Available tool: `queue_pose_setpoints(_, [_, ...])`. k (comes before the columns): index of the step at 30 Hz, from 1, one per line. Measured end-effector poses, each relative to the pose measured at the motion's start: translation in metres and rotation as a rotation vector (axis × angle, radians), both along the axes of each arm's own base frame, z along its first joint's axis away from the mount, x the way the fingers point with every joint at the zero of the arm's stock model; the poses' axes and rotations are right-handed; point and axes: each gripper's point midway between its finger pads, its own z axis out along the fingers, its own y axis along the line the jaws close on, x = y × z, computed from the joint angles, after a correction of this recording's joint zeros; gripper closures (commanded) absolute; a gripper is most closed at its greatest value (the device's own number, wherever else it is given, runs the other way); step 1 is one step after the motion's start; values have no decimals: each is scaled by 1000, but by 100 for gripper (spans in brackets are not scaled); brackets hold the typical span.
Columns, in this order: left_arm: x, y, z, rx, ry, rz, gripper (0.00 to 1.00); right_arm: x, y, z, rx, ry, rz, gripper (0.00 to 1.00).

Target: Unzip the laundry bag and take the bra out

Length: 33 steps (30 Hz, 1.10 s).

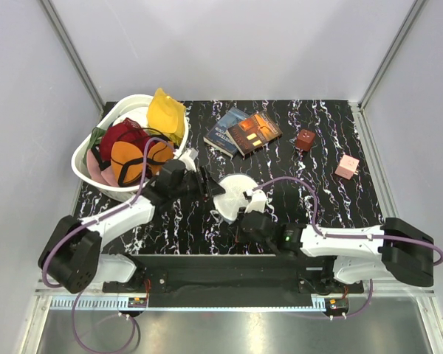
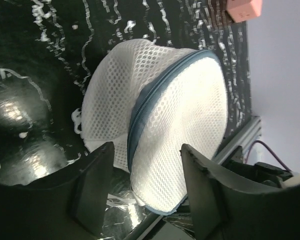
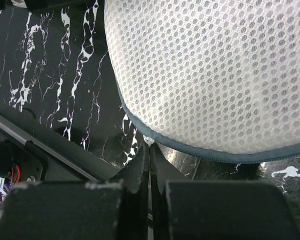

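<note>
Top: the bag sits mid-table. A basket of clothes is at 10 o'clock, books at 12, a brown cube and a pink cube at 2.
Left wrist: the left gripper has its fingers wide, the zipped bag just beyond them.
Right wrist: the right gripper is pinched tight on the bag's rim.

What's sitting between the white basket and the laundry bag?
The left gripper, jaws apart and aimed at the laundry bag, fills the stretch next to the white basket. The top external view shows it.
</note>
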Motion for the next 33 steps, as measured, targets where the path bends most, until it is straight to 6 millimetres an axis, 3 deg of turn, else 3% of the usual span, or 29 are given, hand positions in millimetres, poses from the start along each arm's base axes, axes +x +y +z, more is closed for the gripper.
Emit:
queue_pose_setpoints(9, [-32,24,-7,99,0,69,29,5,13,0,-2,12,-17,100])
queue_pose_setpoints(19, [-76,28,-27,101,63,99,44,9,23,-3,-6,16,-18,100])
queue_pose_setpoints(33, [-74,16,-35,55,104,135,54,7,32,-4,12,26,3,100])
